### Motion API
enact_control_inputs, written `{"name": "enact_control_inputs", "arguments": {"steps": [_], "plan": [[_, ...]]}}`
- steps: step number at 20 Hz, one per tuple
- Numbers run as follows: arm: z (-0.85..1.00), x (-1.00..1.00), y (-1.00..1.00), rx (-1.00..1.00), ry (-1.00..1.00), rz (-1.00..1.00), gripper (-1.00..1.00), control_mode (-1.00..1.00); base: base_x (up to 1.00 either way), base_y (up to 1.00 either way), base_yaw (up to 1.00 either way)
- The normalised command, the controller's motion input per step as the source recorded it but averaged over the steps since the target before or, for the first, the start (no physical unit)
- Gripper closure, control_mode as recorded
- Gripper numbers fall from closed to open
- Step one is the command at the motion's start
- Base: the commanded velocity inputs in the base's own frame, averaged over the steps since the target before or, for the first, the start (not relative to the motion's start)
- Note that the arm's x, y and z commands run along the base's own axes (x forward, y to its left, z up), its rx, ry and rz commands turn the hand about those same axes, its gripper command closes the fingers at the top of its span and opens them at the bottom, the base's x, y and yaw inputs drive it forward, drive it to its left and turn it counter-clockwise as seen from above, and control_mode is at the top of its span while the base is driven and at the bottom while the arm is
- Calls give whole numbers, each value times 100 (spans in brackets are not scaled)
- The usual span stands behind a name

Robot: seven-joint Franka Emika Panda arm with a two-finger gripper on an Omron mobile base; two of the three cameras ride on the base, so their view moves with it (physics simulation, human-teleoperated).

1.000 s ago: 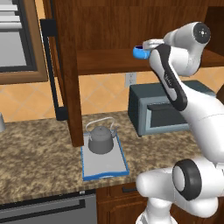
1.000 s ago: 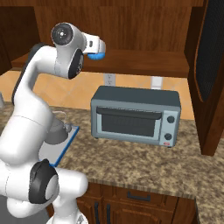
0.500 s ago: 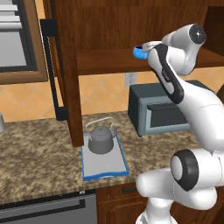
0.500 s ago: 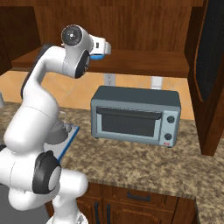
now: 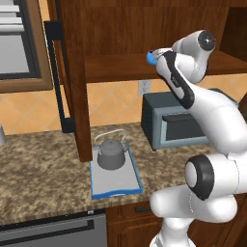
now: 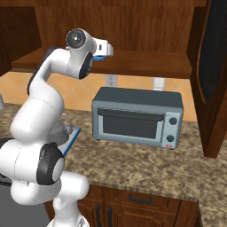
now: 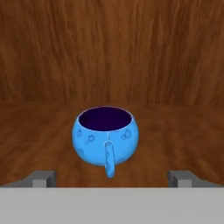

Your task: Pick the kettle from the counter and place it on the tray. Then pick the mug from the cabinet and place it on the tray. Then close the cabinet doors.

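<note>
Looking along the hand, we see our jaws [image 7: 112,178] spread wide and released, the two finger tips [image 7: 43,178] rising at about 7 and 5 o'clock with nothing between them. Just beyond, at the centre of the hand view, the blue mug [image 7: 106,137] stands upright on the cabinet shelf [image 7: 39,131], its handle turned straight toward us and its dark interior showing; it is not touched by either tip. Behind it rises the wooden back wall of the cabinet [image 7: 112,48].

From the left base view, nearest us at 6 o'clock, the tray [image 5: 115,179] lies on the speckled tabletop [image 5: 38,183], and the kettle [image 5: 112,152] sits upright on the tray's far half. Farther back, at 3 o'clock, a grey toaster oven [image 5: 164,120] stands on the tabletop. Above it, at 1 o'clock, the mug shows around the middle of the shelf's depth beside our hand. An open cabinet door [image 6: 213,75] hangs at 3 o'clock in the right base view.
</note>
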Motion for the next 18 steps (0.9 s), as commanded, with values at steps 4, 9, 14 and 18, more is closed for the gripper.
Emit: {"name": "enact_control_inputs", "arguments": {"steps": [4, 9, 14, 18], "plan": [[-14, 16, 11, 0, 0, 0, -100, -100, 0, 0, 0], [-6, 8, 1, 0, -1, 1, -100, -100, 0, 0, 0], [-7, 22, 1, 0, 0, 4, -100, -100, 0, 0, 0], [-5, 18, 1, 0, 0, 7, -100, -100, 0, 0, 0]]}}
